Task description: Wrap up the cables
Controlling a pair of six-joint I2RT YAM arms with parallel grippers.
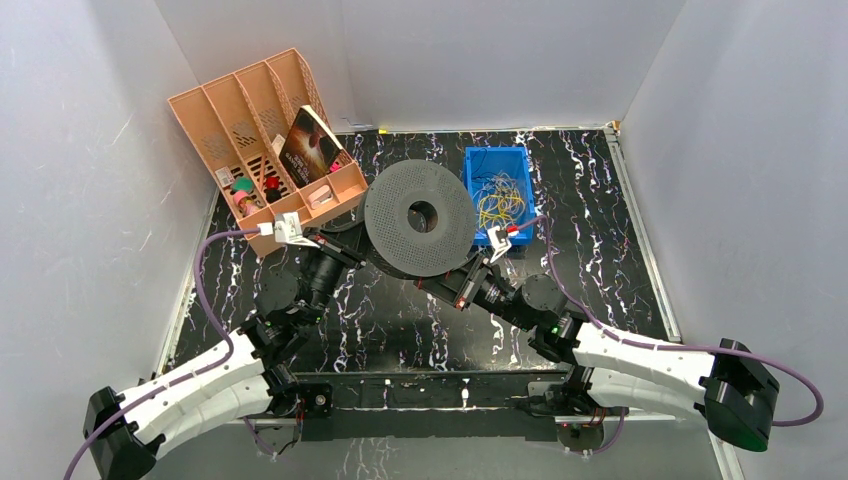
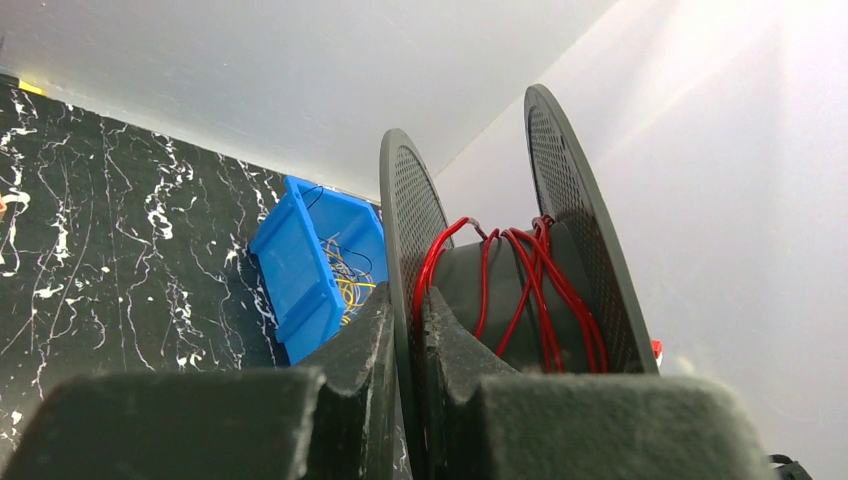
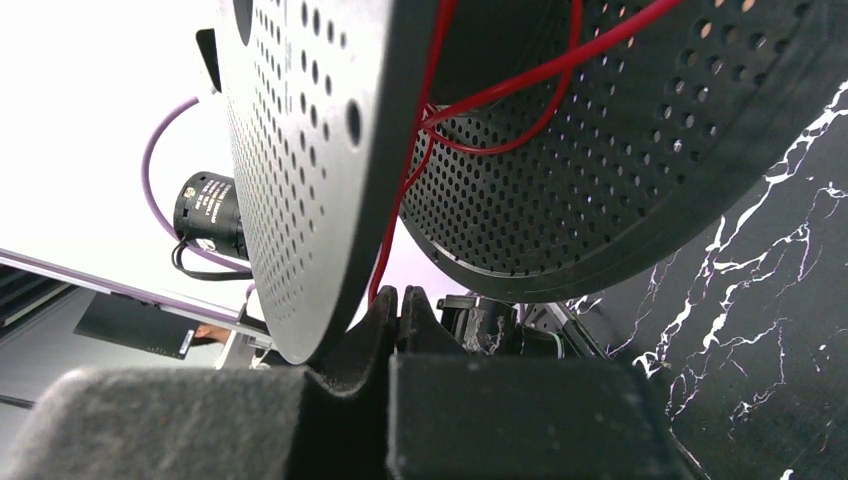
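The left gripper (image 2: pixel 405 300) is pinching the edge of one plate of the big black round plastic spool with little holes (image 1: pixel 395 235). It is holding the spool up over the middle of the black marble table (image 1: pixel 620 260). The long thin red wire cables (image 2: pixel 535 280) are sitting partly wound round the spool's middle, between its two plates. The right gripper (image 3: pixel 397 300) is squeezing its jaws tight on one loose red strand at the spool's near right edge. I think the winding is going on now. Next, that strand needs pulling snug and leading round the middle again.
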